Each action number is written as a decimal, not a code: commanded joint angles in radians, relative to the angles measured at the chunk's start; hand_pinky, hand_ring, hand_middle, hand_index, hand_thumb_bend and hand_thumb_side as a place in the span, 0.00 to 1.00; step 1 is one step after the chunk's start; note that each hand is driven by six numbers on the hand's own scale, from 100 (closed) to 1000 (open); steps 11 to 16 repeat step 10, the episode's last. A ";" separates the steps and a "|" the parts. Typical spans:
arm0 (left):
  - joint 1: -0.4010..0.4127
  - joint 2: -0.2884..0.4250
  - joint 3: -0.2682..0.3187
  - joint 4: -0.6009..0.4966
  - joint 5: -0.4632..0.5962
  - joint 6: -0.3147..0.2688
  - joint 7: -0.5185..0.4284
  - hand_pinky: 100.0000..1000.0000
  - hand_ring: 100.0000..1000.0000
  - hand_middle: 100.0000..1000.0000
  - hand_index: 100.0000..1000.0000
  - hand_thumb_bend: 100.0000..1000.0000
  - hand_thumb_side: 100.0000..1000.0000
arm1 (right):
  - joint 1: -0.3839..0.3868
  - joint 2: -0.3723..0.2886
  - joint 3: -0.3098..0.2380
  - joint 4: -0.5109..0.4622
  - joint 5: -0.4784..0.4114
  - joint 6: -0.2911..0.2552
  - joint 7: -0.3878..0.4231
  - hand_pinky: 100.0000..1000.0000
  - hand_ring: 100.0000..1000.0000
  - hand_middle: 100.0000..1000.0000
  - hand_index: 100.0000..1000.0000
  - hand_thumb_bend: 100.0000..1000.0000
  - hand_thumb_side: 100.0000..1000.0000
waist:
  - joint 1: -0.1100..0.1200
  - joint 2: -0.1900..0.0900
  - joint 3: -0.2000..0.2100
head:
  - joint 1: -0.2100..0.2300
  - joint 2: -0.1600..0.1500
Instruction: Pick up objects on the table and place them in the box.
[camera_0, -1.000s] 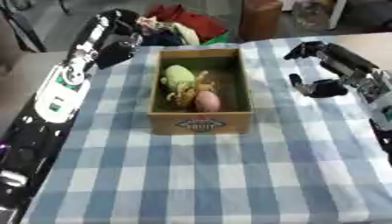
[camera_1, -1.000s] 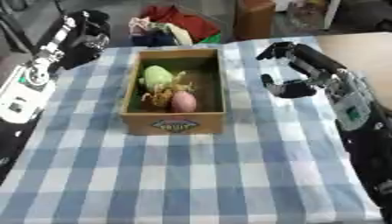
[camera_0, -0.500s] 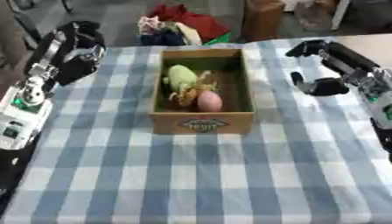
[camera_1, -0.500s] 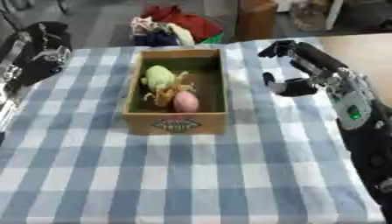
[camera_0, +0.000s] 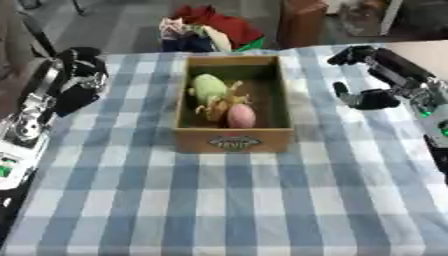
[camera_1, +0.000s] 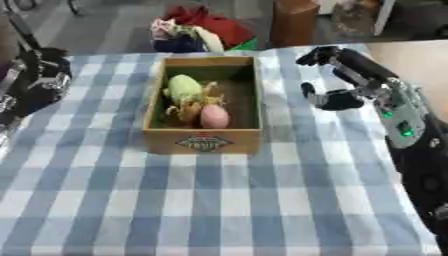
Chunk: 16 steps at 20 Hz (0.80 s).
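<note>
Blue-and-white checked cloth (camera_0: 227, 200) is covering the bench, and beyond its far edge, at about twelve o'clock, a heap of red, white and dark fabric (camera_0: 208, 27) is lying on the floor beside a brown upright container (camera_0: 301, 22). Sitting on the cloth just above the middle is an open wooden box (camera_0: 233, 141) with a dark oval label on its near wall. Inside it three things are lying close together: a pale green rounded object (camera_0: 207, 86) toward the box's eleven o'clock corner, a pink egg-shaped object (camera_0: 241, 115) toward the near wall, and a tan, knobbly object (camera_0: 219, 102) touching both of them. At about three o'clock from the box, well apart from it, the right hand (camera_1: 337, 80) is hovering over the cloth with its fingers arched and its thumb spread away from them, holding nothing. At about nine o'clock, over the bench's left edge, the left hand (camera_0: 79, 75) is hanging with its dark fingers curled in toward the palm, nothing visible between them; its black and silver forearm is running down toward the lower left corner. Nothing else is lying on the cloth around the box that can be made out.
</note>
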 joint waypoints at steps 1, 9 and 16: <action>-0.006 0.032 0.013 0.002 -0.010 -0.005 -0.006 0.79 0.64 0.63 0.80 0.00 0.32 | -0.019 -0.026 -0.006 -0.015 0.003 0.001 -0.005 0.77 0.77 0.73 0.84 0.00 0.11 | -0.002 -0.015 0.001 | -0.002 -0.004; 0.002 0.027 0.014 0.015 -0.019 -0.007 -0.008 0.79 0.64 0.63 0.80 0.00 0.32 | -0.017 -0.026 -0.007 -0.016 0.002 0.003 -0.007 0.77 0.77 0.73 0.84 0.00 0.11 | -0.004 -0.013 0.000 | -0.002 -0.004; 0.002 0.026 0.014 0.015 -0.019 -0.007 -0.008 0.79 0.64 0.63 0.80 0.00 0.32 | -0.017 -0.026 -0.007 -0.016 0.002 0.003 -0.006 0.77 0.77 0.73 0.84 0.00 0.11 | -0.003 -0.013 0.001 | -0.001 -0.004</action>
